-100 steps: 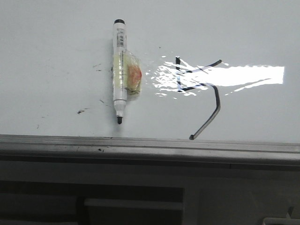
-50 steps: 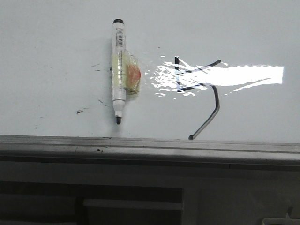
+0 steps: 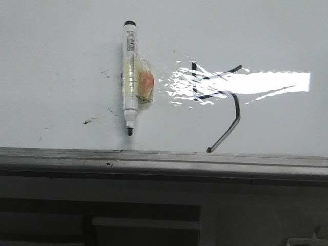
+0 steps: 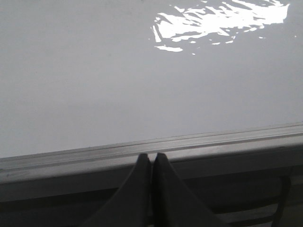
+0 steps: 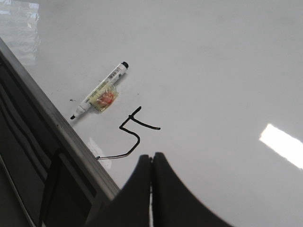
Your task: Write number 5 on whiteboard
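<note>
While lying uncapped at the upper left of the front view on the whiteboard (image 3: 61, 56), pointed its tip toward the grey frame edge (image 3: 164, 160), the marker (image 3: 131, 77) being wrapped mid-barrel in a clear pouch with an orange patch. Showed the number 5 (image 3: 218, 102) right of centre, partly under glare, just beside the marker and apart from it. Presented left gripper (image 4: 152, 158) and right gripper (image 5: 152, 157) with fingers pressed together, holding nothing.
</note>
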### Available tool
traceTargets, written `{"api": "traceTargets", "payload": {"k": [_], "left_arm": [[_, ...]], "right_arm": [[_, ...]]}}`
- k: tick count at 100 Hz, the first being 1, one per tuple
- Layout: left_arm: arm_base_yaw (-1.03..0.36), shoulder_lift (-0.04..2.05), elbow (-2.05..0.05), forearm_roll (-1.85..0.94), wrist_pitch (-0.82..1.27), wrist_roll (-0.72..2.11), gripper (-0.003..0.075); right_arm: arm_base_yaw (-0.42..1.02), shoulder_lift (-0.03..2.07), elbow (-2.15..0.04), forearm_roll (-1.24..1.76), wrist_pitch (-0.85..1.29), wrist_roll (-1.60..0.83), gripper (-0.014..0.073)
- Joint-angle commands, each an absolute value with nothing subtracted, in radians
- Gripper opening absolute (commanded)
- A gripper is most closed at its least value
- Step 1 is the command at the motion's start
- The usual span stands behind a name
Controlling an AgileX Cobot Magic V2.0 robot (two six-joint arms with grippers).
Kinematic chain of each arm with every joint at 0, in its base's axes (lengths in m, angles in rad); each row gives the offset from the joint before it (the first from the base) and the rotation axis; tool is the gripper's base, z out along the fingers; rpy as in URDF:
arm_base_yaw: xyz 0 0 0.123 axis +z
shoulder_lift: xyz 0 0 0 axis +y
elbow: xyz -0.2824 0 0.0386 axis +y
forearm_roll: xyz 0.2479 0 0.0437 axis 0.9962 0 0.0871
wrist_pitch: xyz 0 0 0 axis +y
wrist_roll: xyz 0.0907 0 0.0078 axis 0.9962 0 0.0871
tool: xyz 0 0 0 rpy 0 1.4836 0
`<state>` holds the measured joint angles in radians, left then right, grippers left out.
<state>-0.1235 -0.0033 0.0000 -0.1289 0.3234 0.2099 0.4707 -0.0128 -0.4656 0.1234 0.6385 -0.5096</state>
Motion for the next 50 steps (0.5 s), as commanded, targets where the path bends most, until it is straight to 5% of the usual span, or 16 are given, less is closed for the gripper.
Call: {"api": "traceTargets", "payload": {"k": [1,27,50], "left_arm": [[-0.121,-0.029,0.024,-0.133,0.243,0.197,-0.0020],[-0.121,-0.029,0.024,-0.133,0.243,0.197,-0.0020],[-0.121,-0.029,0.024,-0.133,0.243,0.197,-0.0020]], "right_arm": [[0.465,-0.002,-0.487,0.118,0.565,-0.509,-0.0063],[0.447,-0.002,-0.420,0.108,0.546,-0.509,-0.0063],[0.231,-0.002,-0.178,0.015,0.149,-0.227,-0.0063]]}}
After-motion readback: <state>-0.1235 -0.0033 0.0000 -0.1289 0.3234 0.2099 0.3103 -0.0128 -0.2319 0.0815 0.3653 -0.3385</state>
